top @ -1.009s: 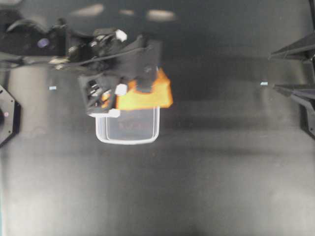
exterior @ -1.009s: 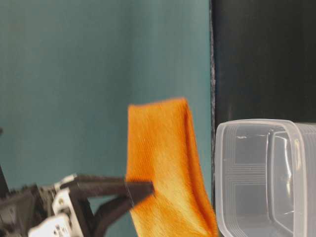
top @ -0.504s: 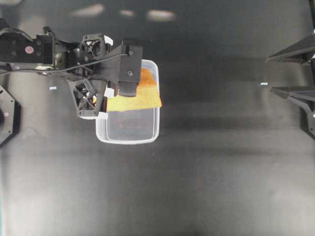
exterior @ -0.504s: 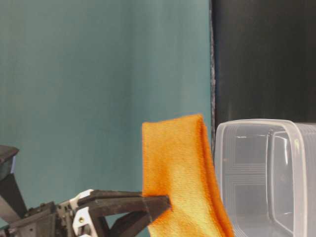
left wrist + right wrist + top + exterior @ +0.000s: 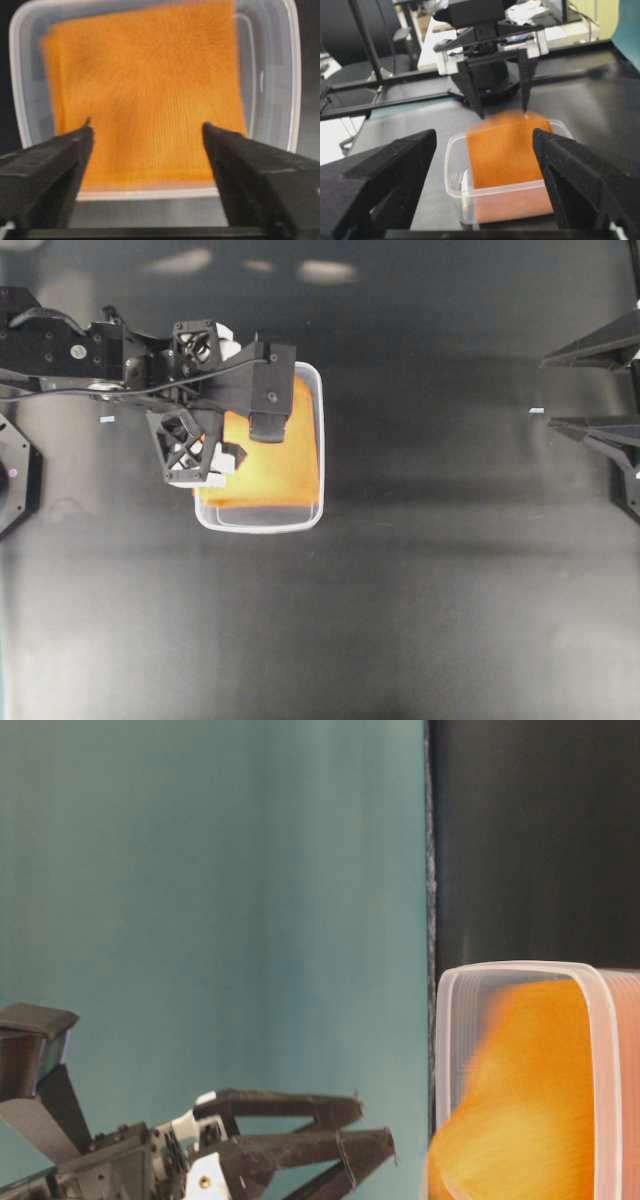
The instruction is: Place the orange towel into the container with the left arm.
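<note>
Nearest you in the left wrist view, your left arm's black-and-white lattice gripper (image 5: pixel 145 131) had its two black fingers (image 5: pixel 50 165) spread wide apart, gripping nothing. Just beyond those fingertips, the folded orange microfibre towel (image 5: pixel 145 95) sat inside the clear rectangular plastic tub with the whitish rim (image 5: pixel 20 75), blurred in every view and tilted, with one edge riding up against a tub wall. In the overhead view that gripper (image 5: pixel 235 440) hung over the tub's left part, and the towel (image 5: pixel 280 465) covered most of the tub's (image 5: pixel 260 525) floor. Far off at the right edge of the black table (image 5: pixel 420 590), your right arm's black pointed-finger gripper (image 5: pixel 590 380) stood wide open, empty, well apart from the tub.
</note>
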